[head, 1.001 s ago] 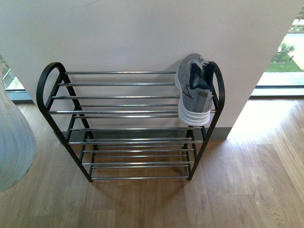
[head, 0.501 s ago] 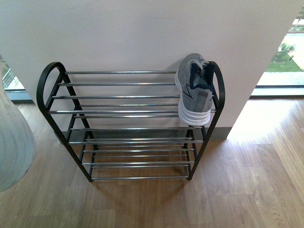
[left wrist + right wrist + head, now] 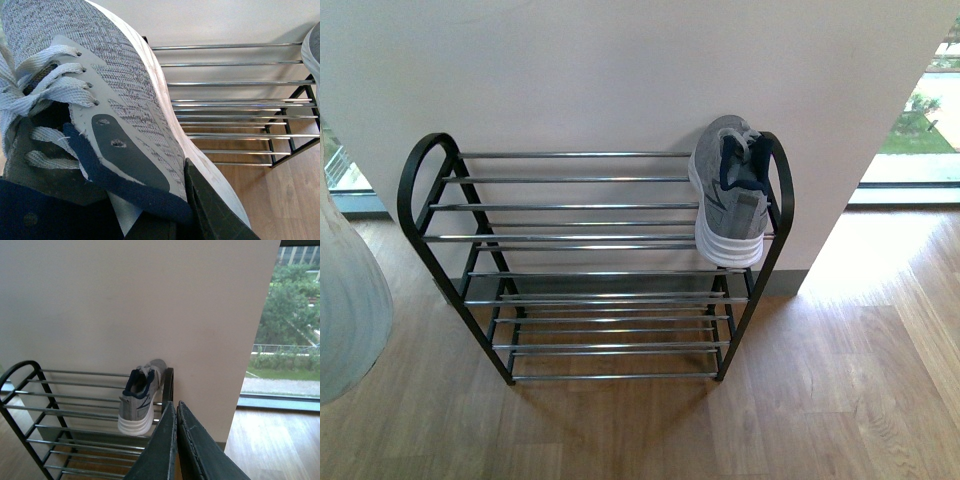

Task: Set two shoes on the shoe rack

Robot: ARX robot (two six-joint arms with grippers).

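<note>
The left pincer (image 3: 182, 215) grips the second grey knit sneaker (image 3: 125, 85) by its collar, toe pointing toward the shoe rack (image 3: 570, 207) ahead. The first sneaker (image 3: 732, 195) sits at the top tier's right end, so the free rods beside it lie on the left arm's side; the right pincer (image 3: 176, 412) is clenched empty

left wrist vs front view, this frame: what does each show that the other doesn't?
Left wrist only: the second shoe, close up, held in the left end effector. Front only: the whole shoe rack with both end loops, plus a pale blurred shape at the left edge that I cannot identify. Both: the rack's chrome rods, the wood floor, and the first shoe on the top tier; the wrist view catches only its edge.
</note>
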